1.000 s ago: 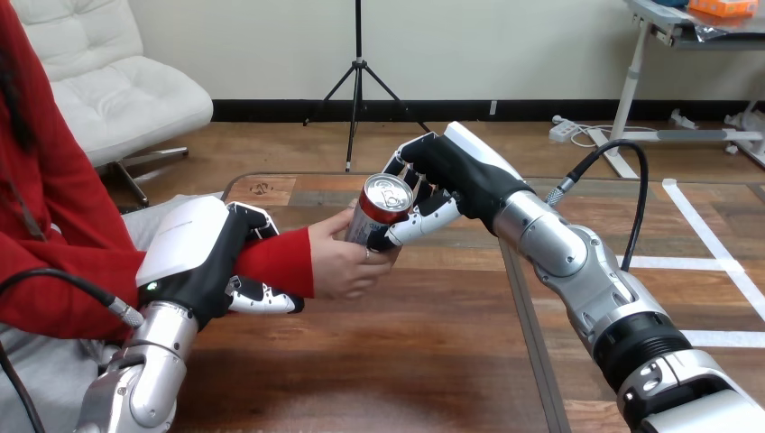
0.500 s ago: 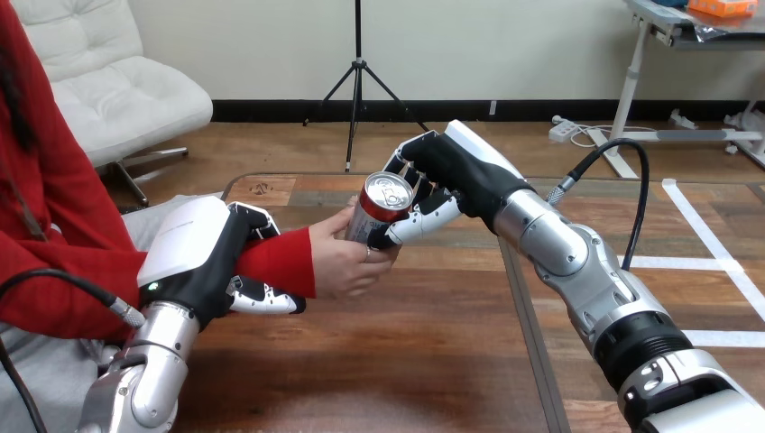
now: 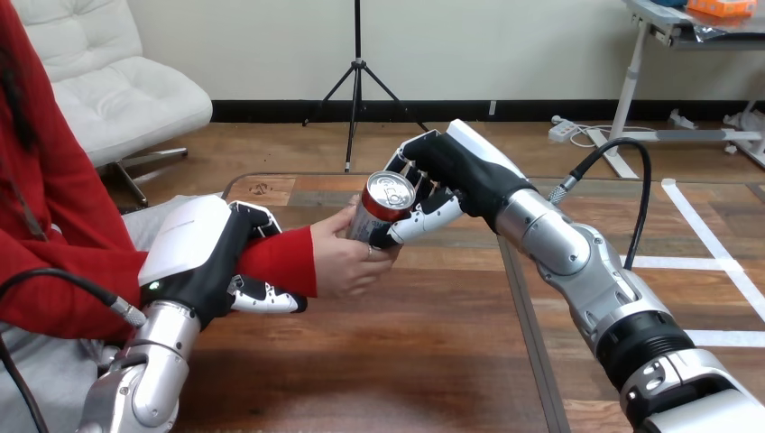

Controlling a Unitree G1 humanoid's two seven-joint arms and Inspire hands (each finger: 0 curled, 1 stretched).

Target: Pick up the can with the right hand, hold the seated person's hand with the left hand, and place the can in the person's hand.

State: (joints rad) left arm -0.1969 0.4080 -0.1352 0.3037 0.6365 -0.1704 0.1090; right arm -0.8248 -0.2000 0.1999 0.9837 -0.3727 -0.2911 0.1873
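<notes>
A red and silver can (image 3: 382,207) stands tilted above the table's middle, its silver top facing up. My right hand (image 3: 448,177) comes in from the right and is shut on the can, fingers behind it and thumb in front. The person's hand (image 3: 348,258) reaches in from the left under a red sleeve and cups the can's lower part from below and the left. My left hand (image 3: 209,259) is shut on the person's forearm just behind the wrist, fingers over the sleeve and thumb beneath it.
The wooden table (image 3: 388,352) stretches below the hands, with a metal seam (image 3: 532,343) running front to back right of centre. Its far edge (image 3: 298,175) lies just behind the can.
The can and both hands on it have stayed in place. My left hand keeps its hold on the forearm.
</notes>
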